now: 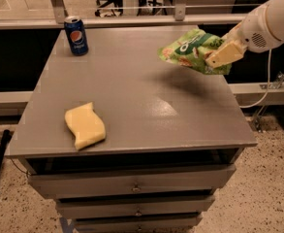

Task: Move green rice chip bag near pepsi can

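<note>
The green rice chip bag (190, 50) hangs in the air above the right side of the grey table (136, 96), casting a shadow below it. My gripper (219, 57) comes in from the right on a white arm and is shut on the bag's right end, with a tan finger (225, 54) over the foil. The pepsi can (76, 35) stands upright at the table's far left corner, well apart from the bag.
A wavy yellow sponge (85, 125) lies near the table's front left. Drawers (132, 183) sit below the tabletop. A rail and glass partition (146, 8) run behind the table. A cable hangs at the right.
</note>
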